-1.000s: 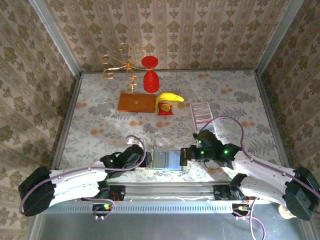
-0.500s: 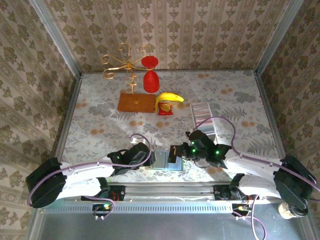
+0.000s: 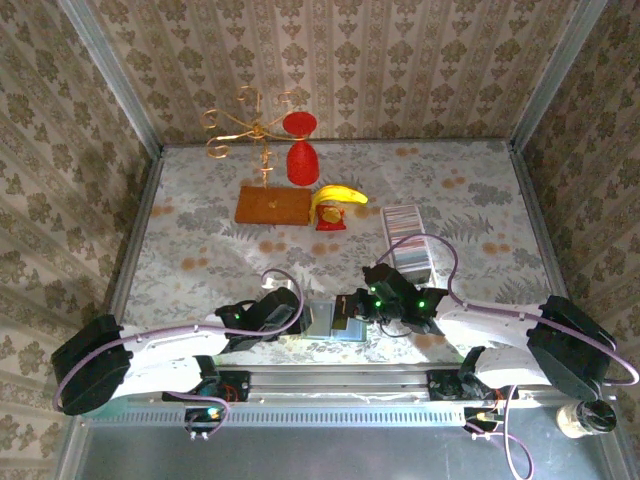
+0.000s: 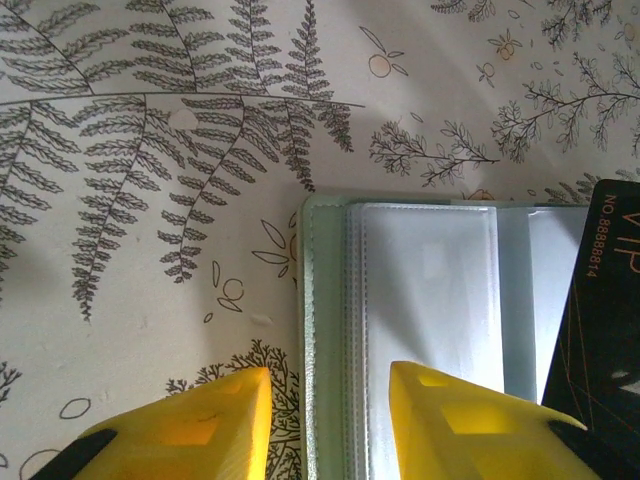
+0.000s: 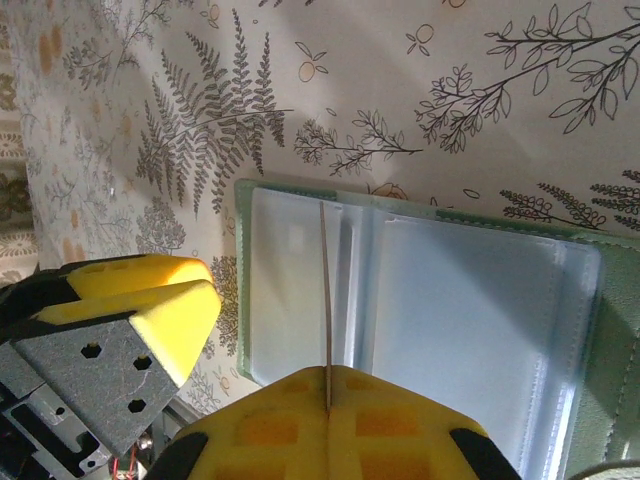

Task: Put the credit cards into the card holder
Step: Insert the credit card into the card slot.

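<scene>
Card holder spread open flat at the near edge of the counter, between the two arms, long axis left to right, bluish panels up; from above a small pale patch, from both wrists clear pockets and stitched seams. Pinched in the fully closed right claw, a black card over the holder: a hair-thin upright edge from the right wrist, VIP lettering legible from the left. Left claw part open, gripping nothing, fingers either side of the holder's left edge, contact impossible to tell; credit cards in a striped row farther back on the right.
</scene>
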You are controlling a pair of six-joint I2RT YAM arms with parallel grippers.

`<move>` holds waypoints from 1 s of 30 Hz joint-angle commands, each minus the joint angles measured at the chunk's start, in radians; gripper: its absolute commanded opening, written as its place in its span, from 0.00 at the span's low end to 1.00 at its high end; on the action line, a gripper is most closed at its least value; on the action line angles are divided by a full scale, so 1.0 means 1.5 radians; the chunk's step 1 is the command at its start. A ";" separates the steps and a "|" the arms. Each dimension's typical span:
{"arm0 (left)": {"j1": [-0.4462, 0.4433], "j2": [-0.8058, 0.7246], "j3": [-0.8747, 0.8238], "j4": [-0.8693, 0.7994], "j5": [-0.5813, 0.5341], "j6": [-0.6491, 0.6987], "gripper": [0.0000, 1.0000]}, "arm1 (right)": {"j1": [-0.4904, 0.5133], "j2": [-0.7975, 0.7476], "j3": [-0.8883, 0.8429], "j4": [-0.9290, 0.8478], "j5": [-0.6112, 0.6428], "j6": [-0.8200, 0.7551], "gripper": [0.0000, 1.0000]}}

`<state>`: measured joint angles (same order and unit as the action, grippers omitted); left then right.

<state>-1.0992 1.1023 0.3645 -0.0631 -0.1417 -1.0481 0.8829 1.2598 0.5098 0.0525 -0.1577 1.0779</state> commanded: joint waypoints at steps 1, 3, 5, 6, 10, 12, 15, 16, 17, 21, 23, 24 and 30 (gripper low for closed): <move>-0.005 0.007 -0.004 -0.009 -0.008 -0.010 0.36 | 0.004 0.009 0.009 0.000 0.028 0.003 0.00; -0.005 0.011 -0.001 -0.011 -0.005 -0.010 0.37 | 0.004 0.016 0.014 -0.001 0.027 0.001 0.00; -0.006 0.015 -0.001 -0.008 -0.003 -0.008 0.37 | 0.004 0.026 0.020 0.001 0.017 -0.001 0.00; -0.006 0.019 0.000 -0.007 -0.003 -0.008 0.37 | 0.005 0.030 0.021 0.004 0.016 0.000 0.00; -0.006 0.033 0.004 -0.012 -0.004 -0.023 0.35 | 0.006 0.044 0.010 0.032 0.008 0.014 0.00; -0.007 0.045 0.006 -0.009 -0.001 -0.026 0.35 | 0.006 0.039 0.008 0.027 0.015 0.013 0.00; -0.008 0.053 0.011 -0.016 -0.003 -0.026 0.35 | 0.006 0.021 -0.006 0.041 0.024 0.025 0.00; -0.008 0.053 0.010 -0.017 -0.005 -0.027 0.35 | 0.006 0.015 -0.008 0.043 0.026 0.028 0.00; -0.008 0.054 0.009 -0.015 -0.006 -0.028 0.35 | 0.006 0.010 -0.010 0.042 0.026 0.029 0.00; -0.008 0.054 0.010 -0.019 -0.007 -0.029 0.34 | 0.007 0.008 -0.014 0.047 0.022 0.039 0.00; -0.008 0.054 0.009 -0.019 -0.008 -0.032 0.34 | 0.008 0.011 -0.014 0.050 0.023 0.039 0.00; -0.009 0.054 0.008 -0.019 -0.008 -0.034 0.33 | 0.008 0.015 -0.012 0.048 0.023 0.039 0.00; -0.011 0.059 0.008 -0.018 -0.009 -0.038 0.33 | 0.010 0.045 -0.008 0.054 0.008 0.037 0.00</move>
<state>-1.1065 1.1713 0.3664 -0.0654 -0.1535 -1.0821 0.8886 1.3037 0.5087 0.1181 -0.1539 1.1263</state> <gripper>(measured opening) 0.333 0.044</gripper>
